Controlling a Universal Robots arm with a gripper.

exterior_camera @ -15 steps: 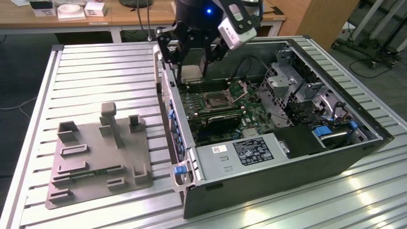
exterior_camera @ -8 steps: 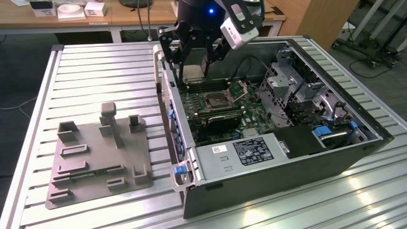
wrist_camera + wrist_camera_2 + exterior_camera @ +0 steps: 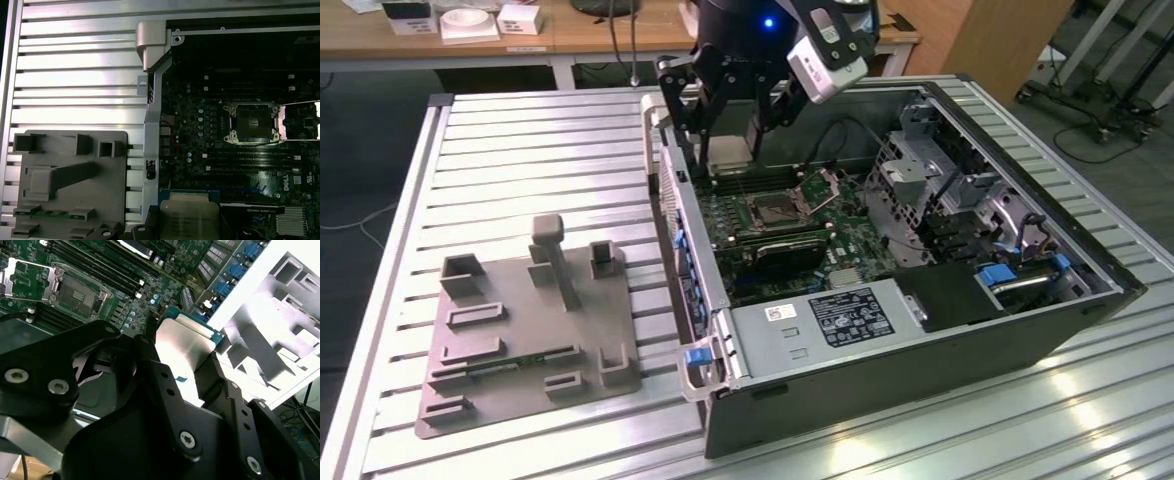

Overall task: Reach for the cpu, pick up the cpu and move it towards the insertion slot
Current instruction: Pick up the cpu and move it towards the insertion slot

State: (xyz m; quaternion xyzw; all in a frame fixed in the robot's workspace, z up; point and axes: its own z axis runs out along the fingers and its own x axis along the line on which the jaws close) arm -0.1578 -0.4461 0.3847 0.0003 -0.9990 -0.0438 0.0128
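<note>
Exterior view: we see one gripper (image 3: 727, 135) at the upper centre of the frame, its black fingers closed on one cpu (image 3: 727, 152), a small pale square held above the open computer case (image 3: 1067, 250). Below it lies one insertion slot (image 3: 770, 209), dark-centred in a silver frame with its lid plate raised. One grey fixture (image 3: 520, 330) sits at the lower left on the slatted table (image 3: 520, 150).

Second wrist view: the cpu (image 3: 182, 342) shows a silver-grey face with a pale rim, clamped between two black fingers (image 3: 160, 375); the insertion slot (image 3: 77, 292) lies at the upper left.

First wrist view: the cpu (image 3: 189, 216) appears at the bottom centre, and we can see print on its metal top; the insertion slot (image 3: 254, 121) lies at the right.
</note>
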